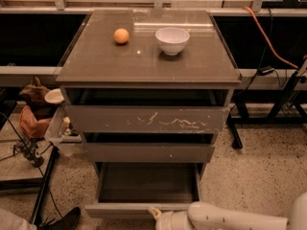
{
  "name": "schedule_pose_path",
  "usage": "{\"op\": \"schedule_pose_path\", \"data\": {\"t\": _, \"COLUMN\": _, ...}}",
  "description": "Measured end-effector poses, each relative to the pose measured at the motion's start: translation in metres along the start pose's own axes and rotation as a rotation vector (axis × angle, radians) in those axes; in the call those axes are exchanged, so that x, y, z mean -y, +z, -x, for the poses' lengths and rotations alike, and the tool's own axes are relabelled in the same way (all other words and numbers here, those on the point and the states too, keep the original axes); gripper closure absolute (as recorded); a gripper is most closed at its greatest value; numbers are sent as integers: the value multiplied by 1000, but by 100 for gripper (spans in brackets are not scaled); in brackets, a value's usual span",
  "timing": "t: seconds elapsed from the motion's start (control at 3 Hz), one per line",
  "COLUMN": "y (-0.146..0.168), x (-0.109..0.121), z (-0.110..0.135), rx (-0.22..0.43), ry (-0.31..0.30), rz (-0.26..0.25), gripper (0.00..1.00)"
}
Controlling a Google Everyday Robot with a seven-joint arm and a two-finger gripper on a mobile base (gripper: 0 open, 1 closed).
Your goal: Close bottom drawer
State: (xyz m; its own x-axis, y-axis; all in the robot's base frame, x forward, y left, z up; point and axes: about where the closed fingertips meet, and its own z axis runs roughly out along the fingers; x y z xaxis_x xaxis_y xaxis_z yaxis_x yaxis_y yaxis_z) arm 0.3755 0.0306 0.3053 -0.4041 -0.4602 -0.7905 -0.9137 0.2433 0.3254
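Note:
The bottom drawer [120, 210] of the grey-brown cabinet stands pulled out towards me, with its plain flat front low in the view and a dark rectangular tray [148, 181] showing inside. My gripper [156, 213], on a white arm coming in from the lower right, sits at the drawer's front edge, right of its middle. Whether it touches the front cannot be told.
Above are the middle drawer front with a small white speck [148, 152] and the taller scratched drawer front [144, 120], both slightly out. An orange ball [121, 36] and a white bowl [172, 40] sit on the cabinet top. Clutter [36, 109] and cables lie at the left, and a black stand leg [235, 138] at the right.

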Motion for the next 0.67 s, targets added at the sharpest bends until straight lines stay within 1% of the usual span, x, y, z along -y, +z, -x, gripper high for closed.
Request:
{"op": "schedule_pose_path", "data": {"t": 0.33, "y": 41, "x": -1, "z": -47, "rx": 33, "ry": 35, "rz": 16, "gripper": 0}}
{"op": "schedule_pose_path", "data": {"t": 0.67, "y": 54, "x": -10, "z": -56, "rx": 44, "ry": 62, "rz": 33, "gripper": 0}}
